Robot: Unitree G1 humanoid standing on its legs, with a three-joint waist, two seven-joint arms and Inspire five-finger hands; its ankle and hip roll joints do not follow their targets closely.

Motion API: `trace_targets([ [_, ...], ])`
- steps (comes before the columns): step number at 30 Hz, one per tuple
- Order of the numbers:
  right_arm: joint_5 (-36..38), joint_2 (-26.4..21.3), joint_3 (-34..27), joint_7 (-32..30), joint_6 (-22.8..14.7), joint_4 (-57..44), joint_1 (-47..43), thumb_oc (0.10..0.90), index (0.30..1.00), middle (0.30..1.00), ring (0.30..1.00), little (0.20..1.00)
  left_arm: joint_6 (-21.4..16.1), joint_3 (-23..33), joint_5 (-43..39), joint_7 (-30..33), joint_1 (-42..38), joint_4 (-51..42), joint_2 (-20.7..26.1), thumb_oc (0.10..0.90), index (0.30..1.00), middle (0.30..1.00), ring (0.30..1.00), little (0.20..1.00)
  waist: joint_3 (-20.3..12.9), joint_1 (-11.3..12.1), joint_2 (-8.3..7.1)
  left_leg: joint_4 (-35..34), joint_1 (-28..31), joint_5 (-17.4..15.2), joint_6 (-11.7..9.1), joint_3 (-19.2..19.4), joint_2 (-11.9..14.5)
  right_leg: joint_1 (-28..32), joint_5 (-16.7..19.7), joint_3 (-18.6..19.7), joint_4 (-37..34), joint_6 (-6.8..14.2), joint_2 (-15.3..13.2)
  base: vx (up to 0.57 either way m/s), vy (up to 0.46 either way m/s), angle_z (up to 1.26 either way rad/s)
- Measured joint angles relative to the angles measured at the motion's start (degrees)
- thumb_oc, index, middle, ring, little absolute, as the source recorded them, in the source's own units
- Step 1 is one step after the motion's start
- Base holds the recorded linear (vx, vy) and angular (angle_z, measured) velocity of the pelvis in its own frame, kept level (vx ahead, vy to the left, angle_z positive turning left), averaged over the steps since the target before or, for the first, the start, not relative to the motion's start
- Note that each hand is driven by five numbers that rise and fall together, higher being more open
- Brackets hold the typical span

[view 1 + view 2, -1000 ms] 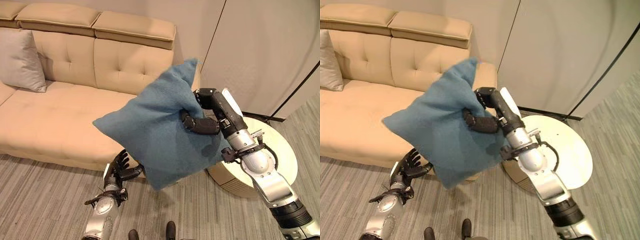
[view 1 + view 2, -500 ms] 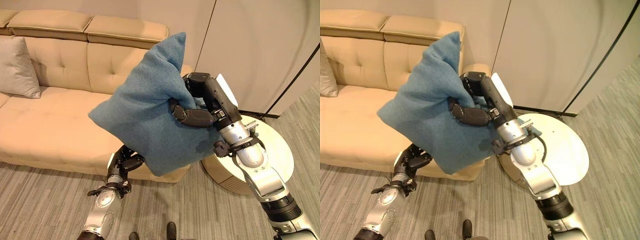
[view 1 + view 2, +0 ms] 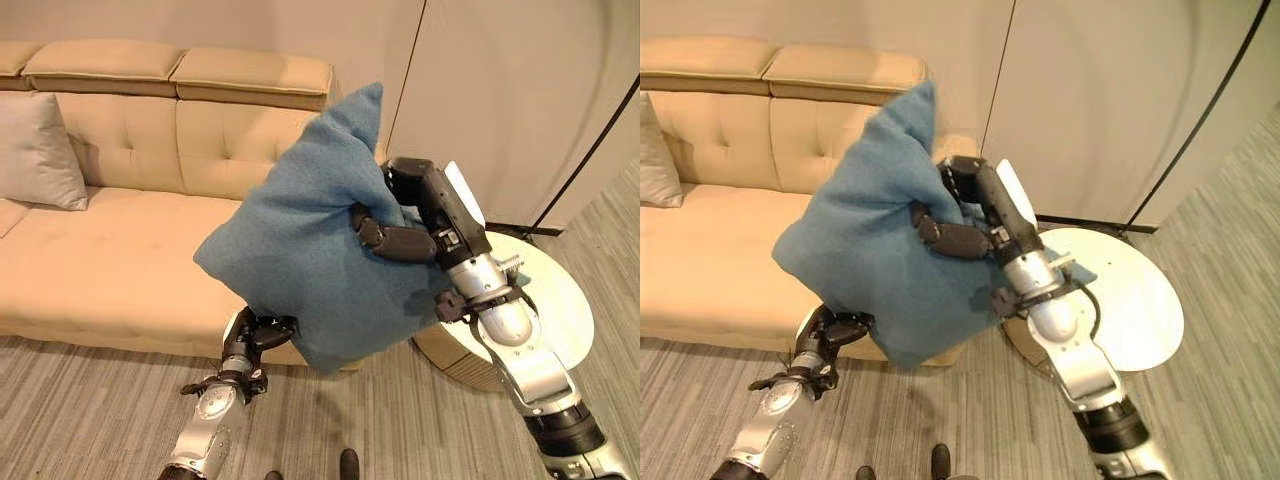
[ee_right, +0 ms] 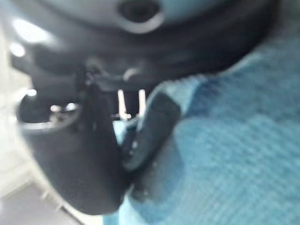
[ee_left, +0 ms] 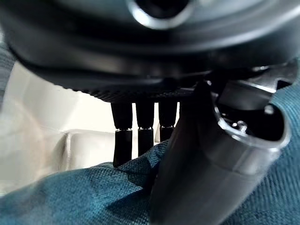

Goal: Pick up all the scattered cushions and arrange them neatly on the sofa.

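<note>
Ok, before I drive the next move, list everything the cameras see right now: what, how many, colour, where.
Blue cushion: one, teal blue, held up in the air in front of the sofa's right end, between both hands.
Grey cushion: one, light grey, leaning against the sofa back at the left.
Sofa: one, beige, tufted back, along the wall.
Round table: one, pale cream, low, on the floor right of the sofa.
Floor: grey striped carpet.
Wall panels: pale, behind the table, with a dark diagonal line at the right.
Right hand: dark, thumb curled round the blue cushion's right side.
Left hand: dark, at the cushion's lower corner, fingers touching the fabric.
</note>
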Motion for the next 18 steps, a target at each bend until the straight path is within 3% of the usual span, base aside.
trace_targets([
  [5,0.09,1.25,-0.79,1.12,0.27,6.3,7.34,0.4,0.3,0.3,0.3,0.3,1.24,1.52,1.08,-1.8,5.29,1.81,0.66,0.4,0.3,0.3,0.3,0.3,-0.31,0.05,0.49,-0.02,-0.11,0.05,-0.07,-1.38,0.11,0.5,-0.55,-1.07,0.0,0.35,0.06,-0.05,-0.078,0.15],
  [10,0.19,1.98,0.0,3.48,1.54,9.97,13.25,0.4,0.3,0.3,0.3,0.3,2.48,3.56,2.08,-3.5,11.21,2.16,1.09,0.4,0.3,0.3,0.3,0.3,-0.16,1.11,1.4,1.03,-4.34,1.21,-1.0,-5.92,0.03,-0.83,-0.79,-4.86,0.03,0.31,-0.18,-0.13,-0.045,0.42],
  [12,0.35,1.95,-0.05,4.01,1.98,10.69,14.16,0.4,0.3,0.3,0.3,0.3,2.6,3.64,2.04,-3.78,11.06,3.66,0.8,0.4,0.3,0.3,0.3,0.3,0.29,2.3,2.25,0.95,-5.76,1.94,-2.02,-9.58,-0.09,-0.67,-1.4,-8.8,0.01,-0.45,-0.42,-0.05,-0.009,1.03],
  [14,0.65,1.79,-0.14,5.05,2.06,10.96,14.0,0.4,0.3,0.3,0.3,0.3,2.62,3.73,2.04,-4.33,11.06,4.37,0.41,0.4,0.3,0.3,0.3,0.3,1.02,5.85,3.98,1.41,-8.14,1.26,-1.37,-11.19,0.1,-0.48,-1.69,-12.87,0.08,-0.6,-0.38,-0.06,0.025,1.11],
  [15,1.32,1.6,-0.23,5.01,2.06,11.0,14.02,0.4,0.3,0.3,0.3,0.3,2.59,4.08,2.03,-4.58,10.98,4.35,0.03,0.4,0.3,0.3,0.3,0.3,1.25,6.46,4.43,2.21,-9.53,0.99,-1.28,-11.4,-0.07,-0.43,-1.9,-15.11,0.17,-0.47,-0.65,0.0,0.06,1.23],
  [17,1.44,1.28,-1.32,4.97,2.11,11.29,14.25,0.4,0.3,0.3,0.3,0.3,2.59,3.73,2.05,-4.72,9.27,5.23,-0.22,0.4,0.3,0.3,0.3,0.3,1.58,4.89,3.78,4.13,-12.0,-1.21,-2.51,-10.09,-0.17,-0.24,-2.65,-21.76,0.24,-0.83,-2.98,0.11,0.119,1.63],
  [18,1.36,1.19,-1.51,5.1,2.22,11.73,13.43,0.4,0.3,0.3,0.3,0.3,2.59,3.55,2.05,-4.82,8.84,6.02,-0.39,0.4,0.3,0.3,0.3,0.3,1.91,5.92,3.26,4.27,-11.2,-1.16,-2.39,-6.89,0.26,-0.31,-3.2,-23.41,1.32,-0.52,-4.24,0.2,0.226,1.1],
])
